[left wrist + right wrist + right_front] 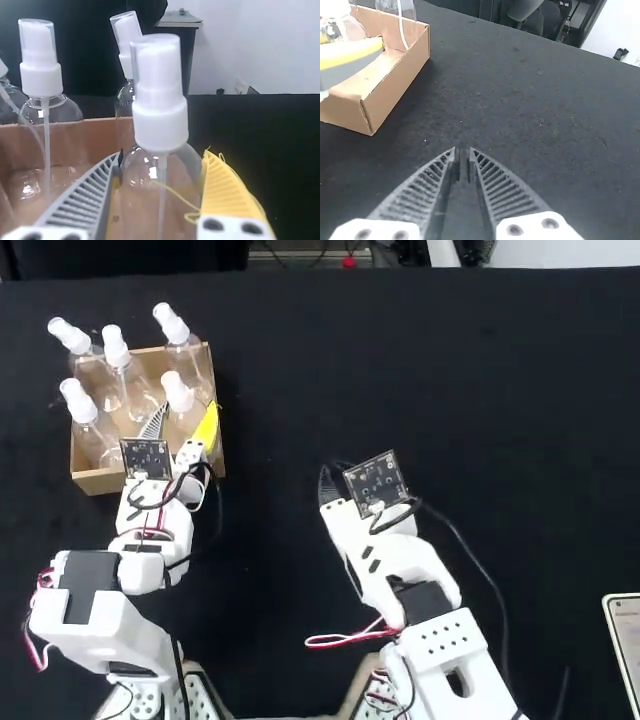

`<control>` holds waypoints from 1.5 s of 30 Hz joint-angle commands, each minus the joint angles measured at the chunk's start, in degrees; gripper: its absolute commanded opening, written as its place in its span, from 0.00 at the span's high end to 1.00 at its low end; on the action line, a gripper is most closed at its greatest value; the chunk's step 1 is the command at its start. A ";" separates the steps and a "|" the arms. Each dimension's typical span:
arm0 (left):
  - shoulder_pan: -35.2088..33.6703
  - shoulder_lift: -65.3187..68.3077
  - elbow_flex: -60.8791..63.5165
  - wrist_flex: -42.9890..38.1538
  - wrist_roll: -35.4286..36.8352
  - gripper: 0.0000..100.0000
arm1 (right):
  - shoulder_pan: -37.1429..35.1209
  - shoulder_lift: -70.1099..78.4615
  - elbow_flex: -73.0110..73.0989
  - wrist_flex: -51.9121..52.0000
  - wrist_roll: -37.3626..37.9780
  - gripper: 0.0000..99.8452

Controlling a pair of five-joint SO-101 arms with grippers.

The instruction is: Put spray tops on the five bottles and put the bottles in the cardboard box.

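The cardboard box (100, 480) stands at the table's far left, and in it are several clear bottles with white spray tops (115, 345). My left gripper (180, 427) reaches into the box's near right corner, shut on the bottle (178, 392) there. In the left wrist view the grey and yellow fingers (220, 185) press both sides of this bottle (157, 115), with three more bottles (42, 75) behind. My right gripper (325, 483) hovers over the bare cloth at mid table, shut and holding nothing (462, 152). The box (395, 65) lies off to its side.
Black cloth (450, 390) covers the whole table. A white flat object (626, 640) lies at the near right edge. Both arm bases (440, 640) and their red wires sit along the near edge.
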 commanded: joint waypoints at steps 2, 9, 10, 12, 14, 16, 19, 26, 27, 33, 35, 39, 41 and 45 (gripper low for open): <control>0.75 -0.62 0.22 -0.97 0.00 0.89 | 0.70 0.04 -0.40 -1.49 0.35 0.97; 0.75 -0.26 0.31 -0.97 -0.18 0.89 | 0.79 0.04 -0.48 -1.49 0.35 0.97; 0.75 -0.26 0.31 -0.97 -0.09 0.89 | 0.79 0.04 -0.48 -1.49 0.35 0.97; 0.75 -0.26 0.31 -0.97 -0.09 0.87 | 0.79 0.04 -0.48 -1.49 0.44 0.97; 0.75 -0.26 0.31 -0.97 0.00 0.80 | 0.88 0.04 -0.48 -1.49 0.44 0.97; 0.75 -0.26 1.01 -0.97 0.00 0.72 | 0.88 0.04 -0.48 -1.49 0.44 0.97; 0.66 -0.26 2.15 -0.97 0.00 0.68 | 0.88 0.04 -0.48 -1.49 0.44 0.97; 0.66 -0.79 3.38 -1.32 0.00 0.70 | 0.88 0.04 -0.48 -1.49 0.44 0.97; 0.66 -0.79 3.30 -1.32 0.00 0.70 | 0.88 0.04 -0.48 -1.49 0.44 0.97; 0.66 -0.88 3.21 -1.41 0.00 0.70 | 0.88 0.04 -0.48 -1.49 0.44 0.97; 0.66 -0.88 3.21 -1.41 -0.18 0.70 | 0.88 0.04 -0.48 -1.49 0.44 0.97; 0.13 -0.97 3.12 -4.66 -0.44 0.70 | 0.88 0.04 -0.48 -1.49 0.44 0.97; 0.13 -0.97 3.47 -6.86 -0.53 0.70 | 0.88 0.04 -0.48 -1.49 0.44 0.97; 0.66 -0.97 4.26 -7.12 -2.37 0.70 | 0.88 0.04 -0.48 -1.67 0.44 0.97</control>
